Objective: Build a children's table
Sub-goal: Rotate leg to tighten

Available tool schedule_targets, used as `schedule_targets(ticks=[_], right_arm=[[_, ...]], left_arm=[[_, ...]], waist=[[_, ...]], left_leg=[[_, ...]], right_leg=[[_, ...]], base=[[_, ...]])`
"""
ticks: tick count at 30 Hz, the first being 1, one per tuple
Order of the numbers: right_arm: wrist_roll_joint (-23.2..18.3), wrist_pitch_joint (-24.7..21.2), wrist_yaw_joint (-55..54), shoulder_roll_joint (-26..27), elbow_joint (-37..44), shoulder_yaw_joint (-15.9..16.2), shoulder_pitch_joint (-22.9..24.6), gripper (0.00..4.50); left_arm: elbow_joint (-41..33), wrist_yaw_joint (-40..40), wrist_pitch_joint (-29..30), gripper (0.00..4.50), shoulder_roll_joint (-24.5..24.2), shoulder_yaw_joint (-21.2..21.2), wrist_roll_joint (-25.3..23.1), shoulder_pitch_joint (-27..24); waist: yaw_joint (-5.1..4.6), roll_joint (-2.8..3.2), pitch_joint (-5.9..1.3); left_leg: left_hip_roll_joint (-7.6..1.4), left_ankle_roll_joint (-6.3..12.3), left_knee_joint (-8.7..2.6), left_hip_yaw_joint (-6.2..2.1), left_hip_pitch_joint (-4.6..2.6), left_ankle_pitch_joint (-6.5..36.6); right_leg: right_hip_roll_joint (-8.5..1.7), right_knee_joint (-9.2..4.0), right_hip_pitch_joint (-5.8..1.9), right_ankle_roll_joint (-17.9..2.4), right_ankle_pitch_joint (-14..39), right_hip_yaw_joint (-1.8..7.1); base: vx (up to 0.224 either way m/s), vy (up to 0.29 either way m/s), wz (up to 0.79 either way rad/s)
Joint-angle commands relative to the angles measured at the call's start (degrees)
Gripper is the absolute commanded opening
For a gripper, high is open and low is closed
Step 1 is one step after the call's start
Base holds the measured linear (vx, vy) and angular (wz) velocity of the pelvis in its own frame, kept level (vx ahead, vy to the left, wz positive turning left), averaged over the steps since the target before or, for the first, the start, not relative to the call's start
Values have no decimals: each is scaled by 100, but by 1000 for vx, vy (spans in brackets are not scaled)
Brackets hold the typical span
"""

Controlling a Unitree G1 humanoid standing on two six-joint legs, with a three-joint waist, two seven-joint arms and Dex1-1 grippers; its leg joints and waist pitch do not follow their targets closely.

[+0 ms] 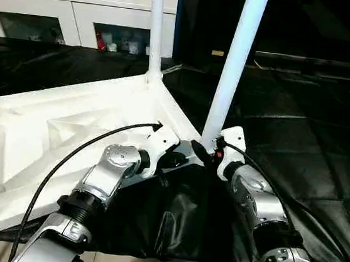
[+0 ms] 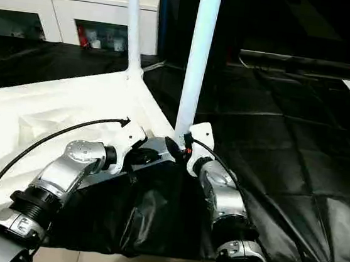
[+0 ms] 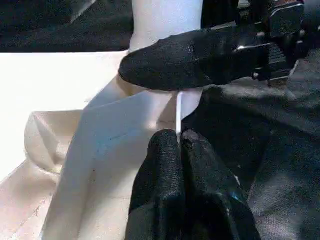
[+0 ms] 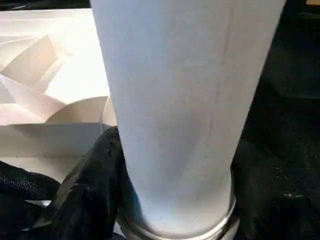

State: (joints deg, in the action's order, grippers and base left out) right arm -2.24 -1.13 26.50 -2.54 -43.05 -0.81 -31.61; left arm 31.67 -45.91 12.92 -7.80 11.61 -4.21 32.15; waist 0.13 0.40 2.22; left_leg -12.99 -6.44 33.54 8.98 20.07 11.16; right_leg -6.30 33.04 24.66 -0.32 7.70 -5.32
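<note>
No writing is legible; the left claw (image 3: 181, 150) pinches the tabletop (image 1: 48, 129) rim, and the right claw (image 4: 175, 200) grips the near leg (image 1: 233, 68).

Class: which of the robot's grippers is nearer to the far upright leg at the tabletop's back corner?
Neither clearly: both grippers work at the near corner, well short of the far leg. The left gripper pinches the tabletop rim; the right gripper is at the near leg.

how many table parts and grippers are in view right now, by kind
white legs standing in tabletop sockets: 2 (near leg, far leg)
white tabletop, underside up: 1
robot grippers: 2 (left gripper pinching the tabletop's thin edge, right gripper around the near leg's base)
total: 5
</note>
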Motion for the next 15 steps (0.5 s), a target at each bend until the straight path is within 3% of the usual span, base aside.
schedule_targets(ticks=[1, 5, 9, 10, 12, 15], right_arm=[[-62, 41, 494, 464, -139, 428, 21, 334], [-36, 147, 855, 152, -69, 488, 11, 368], [-25, 169, 1550, -272, 44, 627, 33, 368], [-95, 142, 2051, -471, 173, 703, 84, 368], [-124, 125, 2314, -569, 244, 755, 119, 368], [-109, 166, 3463, -1045, 627, 1174, 362, 368]], left_arm=[[-280, -276, -298, 0, 377, 238, 235, 141], [-413, -808, -401, 0, 160, 343, 351, 3], [-442, -1160, -440, 0, -66, 393, 405, -50], [-445, -1309, -423, 0, -161, 407, 437, -49], [-428, -1400, -404, 0, -216, 407, 453, -38], [-235, -1741, -443, 0, -384, 407, 452, 42]], waist=[[16, -28, -332], [28, -14, -346], [84, -8, -356], [84, -1, -360], [104, -16, -361], [159, -20, -374]], left_leg=[[91, 316, -434, 114, 80, 1785], [82, 370, -428, 121, 71, 1691], [73, 486, -402, 152, 52, 1474], [76, 512, -407, 143, 81, 1379], [75, 571, -393, 153, 88, 1270], [63, 680, -372, 155, 81, 1091]], right_leg=[[-71, -445, -346, -876, 2394, 128], [-81, -418, -362, -990, 2170, 145], [-75, -365, -367, -1235, 1705, 168], [-72, -340, -408, -1266, 1596, 164], [-76, -326, -414, -1298, 1465, 173], [-69, -294, -430, -1344, 1281, 176]], base=[[0, 0, 0], [0, 0, 0], [0, 0, 0], [0, 0, 0], [0, 0, 0], [0, 0, 0]])
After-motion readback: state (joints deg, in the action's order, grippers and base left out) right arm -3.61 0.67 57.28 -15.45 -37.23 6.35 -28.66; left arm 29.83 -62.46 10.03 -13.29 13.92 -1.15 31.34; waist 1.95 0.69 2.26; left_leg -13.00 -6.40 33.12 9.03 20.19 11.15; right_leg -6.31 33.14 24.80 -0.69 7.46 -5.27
